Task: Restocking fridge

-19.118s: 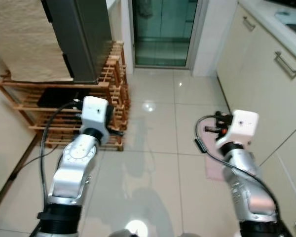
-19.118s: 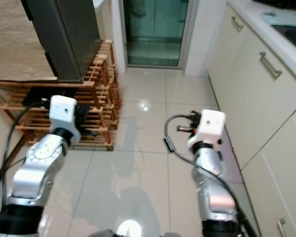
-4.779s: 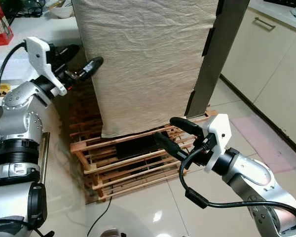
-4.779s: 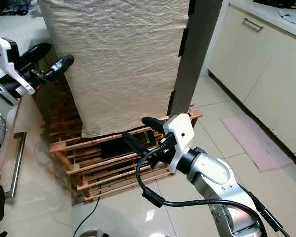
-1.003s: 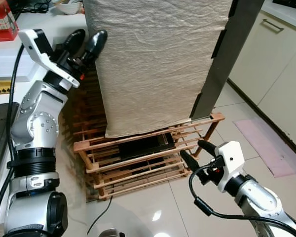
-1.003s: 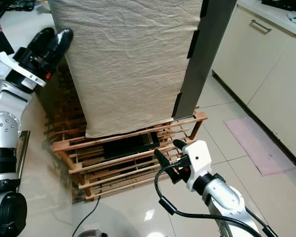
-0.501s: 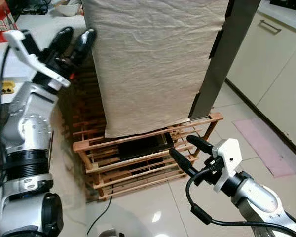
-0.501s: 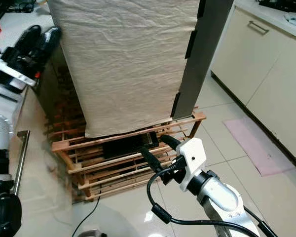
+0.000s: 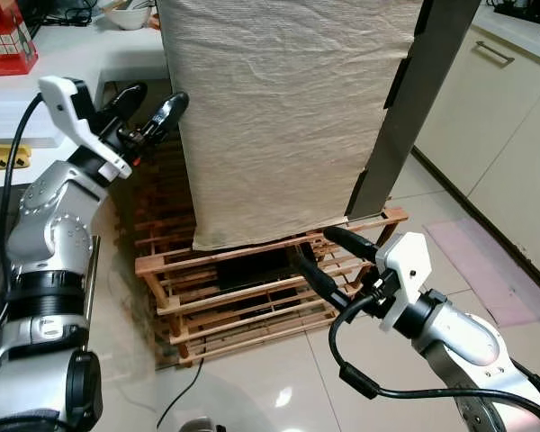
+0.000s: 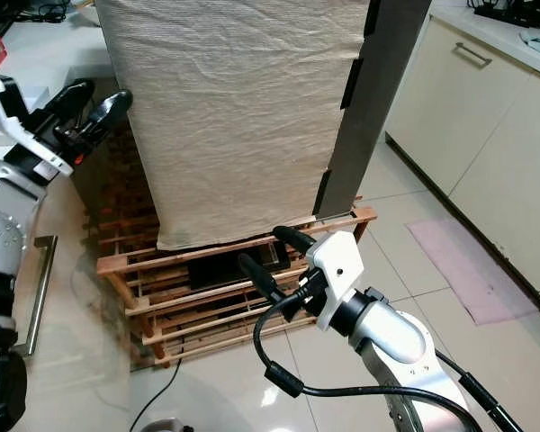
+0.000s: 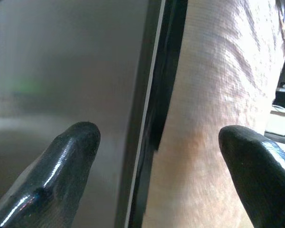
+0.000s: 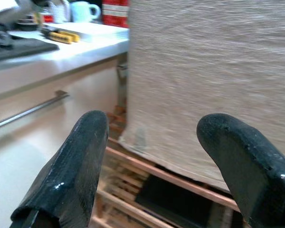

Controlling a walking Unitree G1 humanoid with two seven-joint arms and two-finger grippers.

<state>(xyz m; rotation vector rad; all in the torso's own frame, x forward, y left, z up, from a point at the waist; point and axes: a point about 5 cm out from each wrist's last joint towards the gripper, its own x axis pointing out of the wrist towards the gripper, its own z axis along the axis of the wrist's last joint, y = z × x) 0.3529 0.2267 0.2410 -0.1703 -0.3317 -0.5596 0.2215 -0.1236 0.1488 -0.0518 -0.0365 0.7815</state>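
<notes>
Early yet, by my reading — the fridge [image 9: 279,108], cloth-draped on a wooden rack [image 9: 252,288], is shut. Left gripper [image 9: 153,112], fingers apart, hangs at its side edge; right gripper [image 9: 328,256], fingers spread, empty, near the rack.

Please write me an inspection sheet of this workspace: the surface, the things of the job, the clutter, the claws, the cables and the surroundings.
Surface: glossy tiled floor, with light reflections.
Job's things: dark fridge, its side draped with a beige cloth, standing on a wooden slatted rack. No food items seen.
Clutter: red box and bowl on the white counter; black flat object inside the rack.
Claws: left claw open, raised at the fridge's left edge; right claw open, low before the rack.
Cables: black cable looping along the right arm; thin wire on the floor.
Surroundings: cream cabinets; pink mat.
</notes>
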